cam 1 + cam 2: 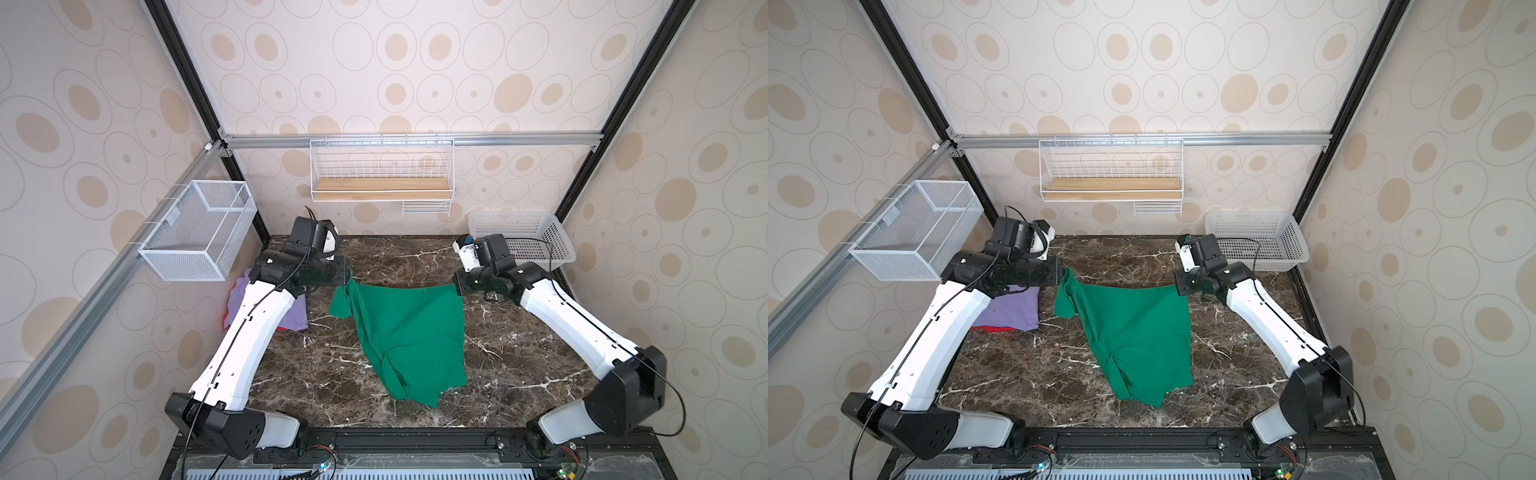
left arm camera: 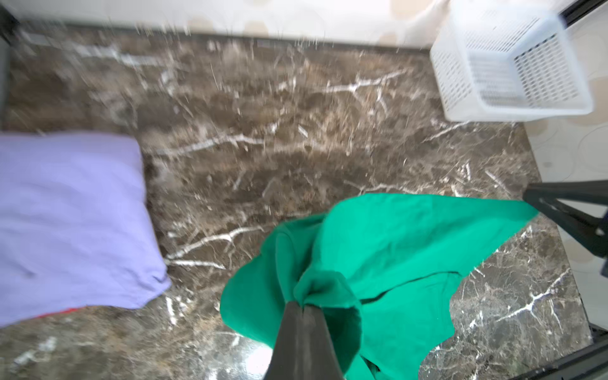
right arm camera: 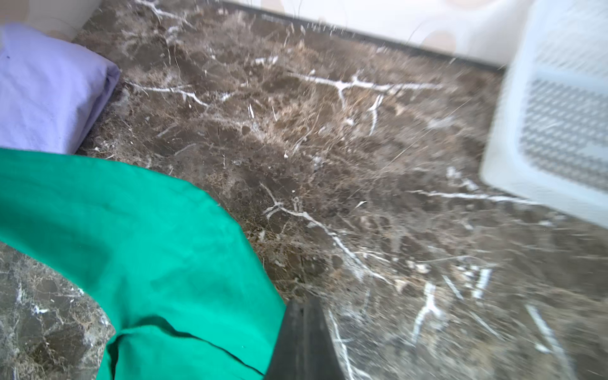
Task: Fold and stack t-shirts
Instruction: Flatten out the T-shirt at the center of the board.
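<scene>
The green t-shirt (image 1: 409, 332) hangs over the middle of the bench (image 1: 519, 353), strung by its far edge between the two arms. The rest drapes toward 6 o'clock, where the lower end appears to rest crumpled on the marble.

The left pincer (image 1: 350, 275) is clamped on the shirt's 11 o'clock corner. In the left wrist view its tips are closed on a gathered knot of cloth rather than a clean edge. The right pincer (image 1: 456, 286) is pinched tight on the 1 o'clock corner, and the edge between the two sags a little. Holding two corners apart like this looks meant to spread the cloth so it can be laid flat before any fold.

A loose sleeve (image 1: 340, 305) droops at the shirt's 9 o'clock side, just below the left grip.

The purple t-shirt (image 1: 1013, 309) lies folded at the bench's 9 o'clock side, partly under the left arm (image 1: 257, 328). It sits on a red t-shirt (image 1: 992, 329), of which only an edge shows. That pile is probably kept to the side to leave the middle free for folding.

The white basket (image 1: 557, 245) stands in the 1 o'clock corner, well apart from the shirt.

Folding of the green one seems not yet begun. The bunched left grip may leave that side twisted once the shirt is laid down.
</scene>
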Robot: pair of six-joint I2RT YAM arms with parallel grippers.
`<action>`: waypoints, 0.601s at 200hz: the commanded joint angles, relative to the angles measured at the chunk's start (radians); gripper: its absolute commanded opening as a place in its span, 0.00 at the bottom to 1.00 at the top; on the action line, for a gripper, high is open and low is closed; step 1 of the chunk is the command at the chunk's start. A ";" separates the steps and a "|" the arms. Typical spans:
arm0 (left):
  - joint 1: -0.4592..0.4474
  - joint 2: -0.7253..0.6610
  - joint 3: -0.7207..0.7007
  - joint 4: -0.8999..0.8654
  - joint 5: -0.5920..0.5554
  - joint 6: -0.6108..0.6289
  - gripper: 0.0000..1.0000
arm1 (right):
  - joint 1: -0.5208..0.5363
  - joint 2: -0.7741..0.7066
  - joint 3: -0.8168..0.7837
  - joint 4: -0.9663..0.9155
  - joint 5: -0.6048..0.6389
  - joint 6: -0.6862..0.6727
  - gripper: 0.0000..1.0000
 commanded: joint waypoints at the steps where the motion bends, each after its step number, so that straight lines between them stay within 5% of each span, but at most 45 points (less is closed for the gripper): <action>1: 0.007 -0.050 0.115 -0.031 -0.026 0.066 0.00 | 0.002 -0.146 0.075 -0.086 0.085 -0.053 0.00; 68: 0.007 -0.193 0.104 0.033 0.017 0.127 0.00 | 0.002 -0.562 0.058 -0.153 0.270 -0.092 0.00; 120: 0.006 -0.262 0.156 0.133 0.193 0.139 0.00 | 0.002 -0.713 0.030 -0.118 0.189 -0.093 0.00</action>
